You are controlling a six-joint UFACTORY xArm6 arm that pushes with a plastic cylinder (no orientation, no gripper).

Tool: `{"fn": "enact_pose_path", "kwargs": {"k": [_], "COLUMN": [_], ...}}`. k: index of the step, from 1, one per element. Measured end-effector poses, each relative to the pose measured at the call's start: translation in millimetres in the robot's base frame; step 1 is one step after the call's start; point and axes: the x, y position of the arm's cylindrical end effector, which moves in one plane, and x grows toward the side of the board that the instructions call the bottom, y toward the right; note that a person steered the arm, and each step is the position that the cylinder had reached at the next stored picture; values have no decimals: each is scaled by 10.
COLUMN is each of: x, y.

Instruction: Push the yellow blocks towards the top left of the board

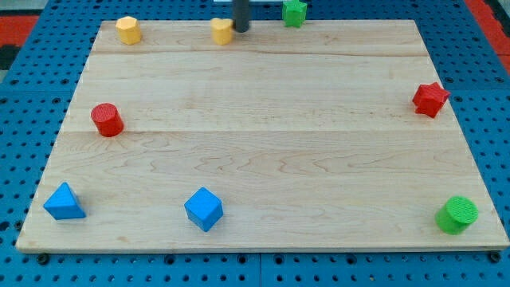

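Two yellow blocks lie along the board's top edge. A yellow hexagonal block [127,30] sits near the top left corner. A second yellow block [222,31], shape hard to make out, sits near the top middle. My tip [240,29] comes down from the view's top and rests against the right side of this second yellow block.
A green star block [294,12] sits at the top edge, right of my tip. A red cylinder [107,120] is at the left, a red star [430,99] at the right. A blue triangle [64,202], a blue cube [203,209] and a green cylinder [457,214] lie along the bottom.
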Motion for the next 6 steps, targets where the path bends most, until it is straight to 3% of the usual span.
{"fn": "enact_pose_path", "kwargs": {"k": [1, 2, 3, 6], "x": [198, 475, 762, 344], "y": [-898, -552, -779, -1220]}}
